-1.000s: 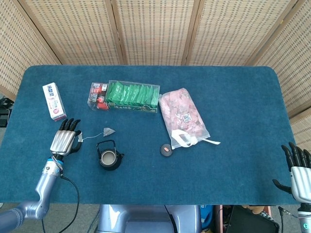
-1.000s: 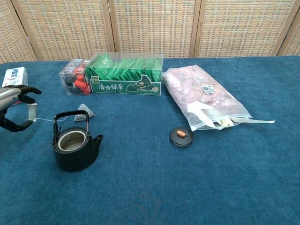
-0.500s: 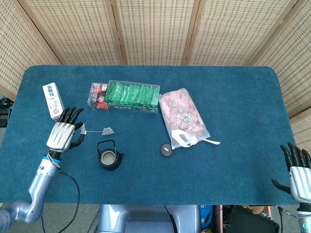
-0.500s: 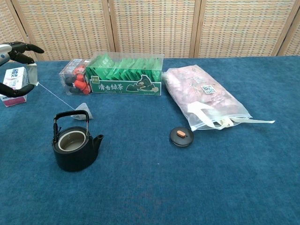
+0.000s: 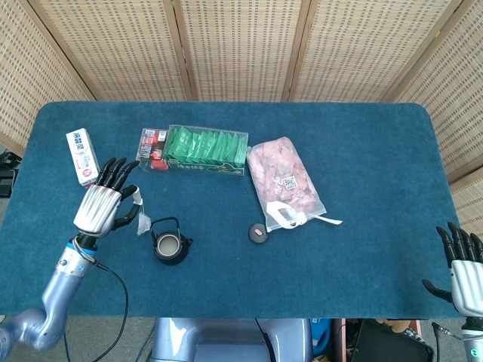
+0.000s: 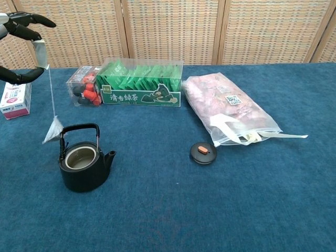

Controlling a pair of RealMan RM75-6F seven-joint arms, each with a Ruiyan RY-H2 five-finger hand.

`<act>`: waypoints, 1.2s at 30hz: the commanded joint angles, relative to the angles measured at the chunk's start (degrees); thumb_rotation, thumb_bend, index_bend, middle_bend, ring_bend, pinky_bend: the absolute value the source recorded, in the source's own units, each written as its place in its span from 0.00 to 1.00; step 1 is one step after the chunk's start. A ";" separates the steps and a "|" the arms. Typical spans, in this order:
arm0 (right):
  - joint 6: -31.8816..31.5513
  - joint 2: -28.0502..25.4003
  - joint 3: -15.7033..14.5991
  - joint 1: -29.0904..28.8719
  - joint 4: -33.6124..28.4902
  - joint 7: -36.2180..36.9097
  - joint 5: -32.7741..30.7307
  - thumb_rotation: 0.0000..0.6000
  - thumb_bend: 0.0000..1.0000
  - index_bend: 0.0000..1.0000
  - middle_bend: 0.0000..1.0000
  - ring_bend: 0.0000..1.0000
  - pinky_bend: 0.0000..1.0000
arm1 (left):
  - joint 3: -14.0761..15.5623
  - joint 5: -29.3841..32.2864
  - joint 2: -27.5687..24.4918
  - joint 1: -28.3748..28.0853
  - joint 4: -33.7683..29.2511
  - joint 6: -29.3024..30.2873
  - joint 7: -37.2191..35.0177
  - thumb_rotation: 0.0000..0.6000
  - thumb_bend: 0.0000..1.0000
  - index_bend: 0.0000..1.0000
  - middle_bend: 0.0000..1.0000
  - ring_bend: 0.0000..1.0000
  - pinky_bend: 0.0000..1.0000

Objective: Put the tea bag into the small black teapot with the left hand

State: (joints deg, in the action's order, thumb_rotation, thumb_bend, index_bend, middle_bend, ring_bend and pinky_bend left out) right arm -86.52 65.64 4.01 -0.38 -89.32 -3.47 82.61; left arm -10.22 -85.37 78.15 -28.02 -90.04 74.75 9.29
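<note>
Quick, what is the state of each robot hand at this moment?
Left robot hand: holds the tea bag by its tag and string, hanging beside the teapot.
Right robot hand: open, holding nothing.

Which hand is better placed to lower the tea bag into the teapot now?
Left. The left hand holds the tea bag by its string beside the teapot; the right hand is far off.

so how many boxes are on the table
3: a white box at far left, a small clear box of red items, and beside it a clear box of green packets. None seems hidden.
</note>
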 commanded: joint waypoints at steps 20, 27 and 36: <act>0.31 0.34 0.13 0.07 0.62 0.56 -0.43 1.00 0.05 0.03 0.08 0.00 0.00 | 0.85 -4.33 -4.07 -2.43 -7.93 -0.98 -1.90 1.00 0.44 0.60 0.10 0.03 0.00; 0.34 0.29 0.11 0.13 0.57 0.51 -0.48 1.00 0.05 0.03 0.08 0.00 0.00 | 1.84 -4.62 -4.59 -2.09 -8.72 -0.96 -1.64 1.00 0.44 0.60 0.10 0.03 0.00; 0.46 0.34 0.16 0.08 0.48 0.33 -0.54 1.00 0.05 0.03 0.08 0.00 0.00 | 2.96 -5.32 -4.77 -1.82 -8.90 -0.97 -2.28 1.00 0.44 0.60 0.10 0.03 0.00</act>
State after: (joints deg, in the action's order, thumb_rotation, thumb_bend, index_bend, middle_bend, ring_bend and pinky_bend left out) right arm -86.07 65.98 4.18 -0.29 -88.85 -3.15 82.07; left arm -7.26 -90.68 73.39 -29.86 -98.94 73.78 7.03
